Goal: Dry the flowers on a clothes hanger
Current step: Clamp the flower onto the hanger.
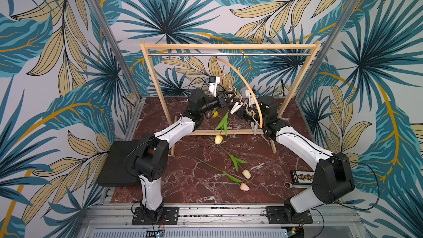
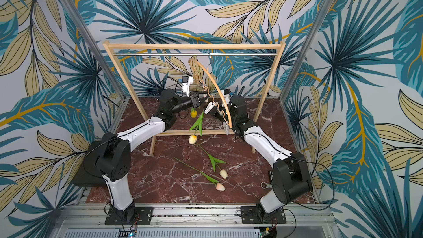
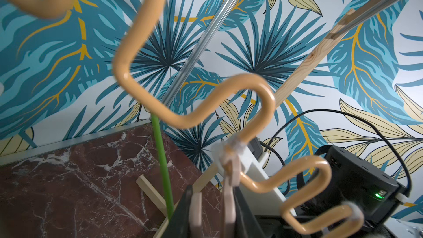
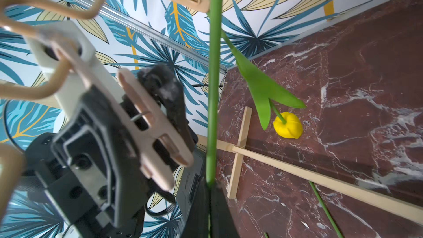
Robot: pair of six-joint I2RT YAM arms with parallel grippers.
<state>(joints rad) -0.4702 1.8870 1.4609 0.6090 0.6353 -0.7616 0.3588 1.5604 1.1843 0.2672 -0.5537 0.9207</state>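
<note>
Tulip [image 1: 223, 123] in right end effector [image 4: 209, 187] hangs head-down, stem upward.

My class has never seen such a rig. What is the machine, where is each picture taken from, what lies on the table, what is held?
Two white robot arms work at a red-brown marble table. Two pictures look down from overhead; two come from wrist cameras. The left tool squeezes a pale plastic clip on the thin light-wood clothes hanger; the right tool grips the green stem of the orange-yellow tulip. A yellow tulip hangs clipped. A cream-white tulip and a pink tulip lie on the table.
</note>
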